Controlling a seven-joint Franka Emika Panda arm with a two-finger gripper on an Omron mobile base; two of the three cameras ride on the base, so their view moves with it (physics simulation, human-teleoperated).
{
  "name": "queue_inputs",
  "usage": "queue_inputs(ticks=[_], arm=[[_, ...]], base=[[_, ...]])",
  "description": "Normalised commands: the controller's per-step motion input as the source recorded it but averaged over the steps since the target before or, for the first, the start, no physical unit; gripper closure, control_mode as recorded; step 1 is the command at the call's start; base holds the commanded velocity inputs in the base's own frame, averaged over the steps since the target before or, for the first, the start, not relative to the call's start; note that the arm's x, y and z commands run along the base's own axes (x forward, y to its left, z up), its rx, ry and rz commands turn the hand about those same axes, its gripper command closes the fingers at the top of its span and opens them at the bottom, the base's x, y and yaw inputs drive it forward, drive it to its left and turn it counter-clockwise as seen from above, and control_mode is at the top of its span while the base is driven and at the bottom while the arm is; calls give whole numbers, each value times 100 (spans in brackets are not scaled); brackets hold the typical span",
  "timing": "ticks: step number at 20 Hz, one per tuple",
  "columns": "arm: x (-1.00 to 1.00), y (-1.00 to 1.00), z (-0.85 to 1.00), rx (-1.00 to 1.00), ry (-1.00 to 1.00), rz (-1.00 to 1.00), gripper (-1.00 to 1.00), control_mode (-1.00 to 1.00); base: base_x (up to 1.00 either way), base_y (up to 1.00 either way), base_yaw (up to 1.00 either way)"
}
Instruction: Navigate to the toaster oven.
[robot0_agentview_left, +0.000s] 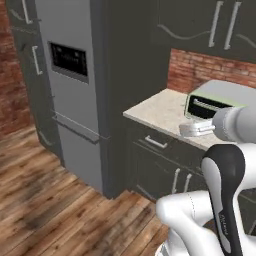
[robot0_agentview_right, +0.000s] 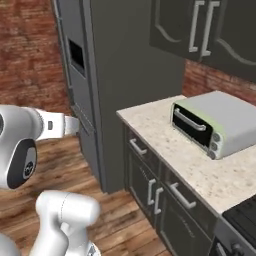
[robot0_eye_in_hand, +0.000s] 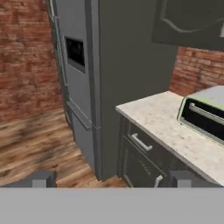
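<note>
Pale green and grey, the toaster oven (robot0_agentview_right: 215, 125) is sitting on the speckled stone counter (robot0_agentview_right: 165, 125), its dark glass door and silver bar handle facing out over the counter edge, with its knobs at the right of the door. In the left base view it (robot0_agentview_left: 210, 102) is showing partly behind the robot's white forearm, and in the hand view it (robot0_eye_in_hand: 205, 116) is lying off at the right edge of the picture. Judging by that, the robot is getting near but is not yet squarely in front of the oven; some driving and turning toward the right probably remains.

Two dark fingertips of the gripper (robot0_eye_in_hand: 111, 179) are standing well apart at the bottom of the hand view, with nothing between them.

Dark drawers (robot0_agentview_right: 145, 150) with silver handles are running under the counter. A tall grey fridge (robot0_agentview_left: 75, 90) is standing just to its left, red brick wall (robot0_eye_in_hand: 26, 52) is showing behind, dark wall cupboards (robot0_agentview_right: 210, 30) are hanging above, and a wooden plank floor (robot0_agentview_left: 45, 200) is stretching out in front.
</note>
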Motion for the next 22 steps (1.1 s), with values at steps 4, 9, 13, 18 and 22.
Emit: queue_inputs(ticks=[4,9,13,18,22], arm=[[0,0,0,0,0,0,-100,100],[0,0,0,0,0,0,-100,100],[0,0,0,0,0,0,-100,100],[0,0,0,0,0,0,-100,100],[0,0,0,0,0,0,-100,100]], base=[[26,42,-90],[30,43,-88],[85,84,-70],[93,62,-45],[54,37,-20]])
